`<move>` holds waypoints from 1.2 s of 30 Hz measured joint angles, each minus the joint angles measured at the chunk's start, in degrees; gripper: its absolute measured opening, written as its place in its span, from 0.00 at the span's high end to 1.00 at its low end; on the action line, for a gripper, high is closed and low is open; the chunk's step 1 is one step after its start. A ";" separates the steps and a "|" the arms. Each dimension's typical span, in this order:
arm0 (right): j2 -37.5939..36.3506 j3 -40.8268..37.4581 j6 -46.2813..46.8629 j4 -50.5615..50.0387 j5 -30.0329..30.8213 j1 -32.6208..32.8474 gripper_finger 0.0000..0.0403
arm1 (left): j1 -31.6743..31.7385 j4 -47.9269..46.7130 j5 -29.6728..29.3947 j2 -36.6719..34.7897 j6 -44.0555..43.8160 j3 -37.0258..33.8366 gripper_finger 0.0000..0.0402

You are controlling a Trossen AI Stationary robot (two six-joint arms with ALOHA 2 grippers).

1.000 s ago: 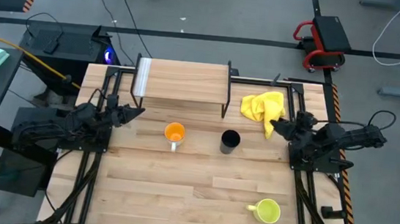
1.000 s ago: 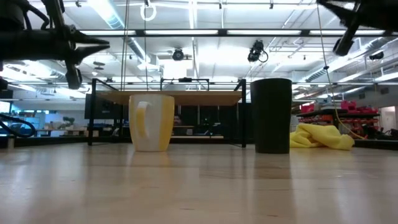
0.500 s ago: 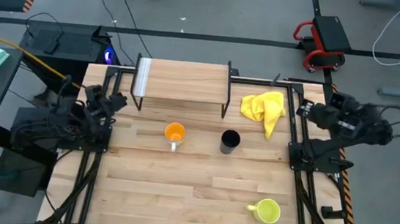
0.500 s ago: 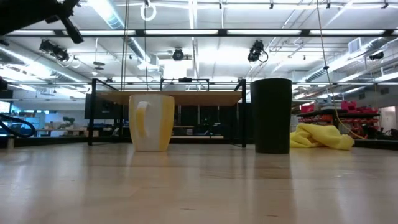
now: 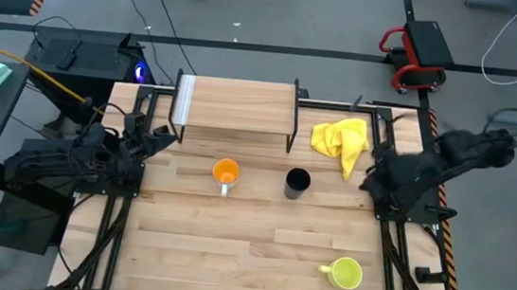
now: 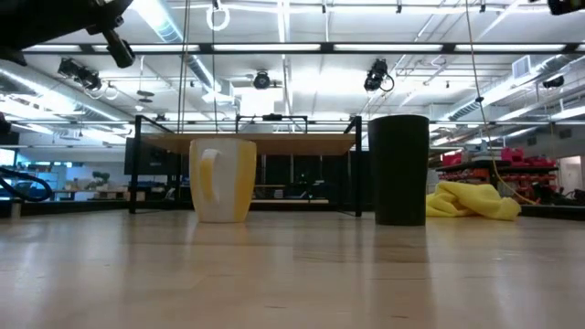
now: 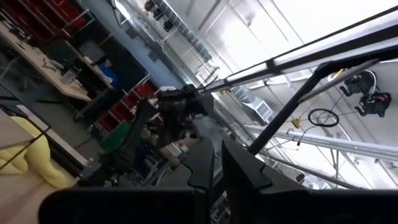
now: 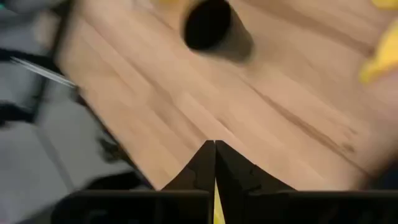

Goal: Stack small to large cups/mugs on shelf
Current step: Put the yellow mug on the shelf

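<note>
The orange-inside mug [image 5: 225, 172] and the black cup [image 5: 298, 181] stand upright on the table, just in front of the shelf [image 5: 234, 105]. In the low view the mug [image 6: 222, 178] shows its pale handle, with the black cup [image 6: 398, 169] to its right. The yellow-green mug [image 5: 345, 272] stands near the table's near right corner. My left gripper [image 5: 162, 139] hovers shut at the left edge, tipped upward. My right gripper [image 8: 215, 152] is shut above the table, right of the black cup [image 8: 208, 25].
A crumpled yellow cloth [image 5: 340, 139] lies on the table right of the shelf, close to my right gripper [image 5: 367, 180]. Black frame rails run along the table's left and right sides. Bare wood lies between the two front cups and the yellow-green mug.
My right arm lifted and drew back toward the far right, then swung down again over the table toward the black cup. My left arm pulled back toward the left edge, then came partly forward again. The cups stayed put.
</note>
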 joint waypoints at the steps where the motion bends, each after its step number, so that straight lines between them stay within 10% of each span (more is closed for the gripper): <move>1: 1.60 -0.02 1.53 -0.06 -0.04 2.24 0.95 | 0.00 0.03 0.11 0.00 0.00 0.00 0.90; 15: 17.64 -0.21 54.25 1.20 9.59 41.54 0.93 | 0.04 -0.01 0.38 0.00 0.13 0.02 0.90; 36: 36.75 -0.26 56.39 9.96 -0.37 34.09 0.82 | 0.00 -7.71 4.40 0.24 -0.24 0.11 0.87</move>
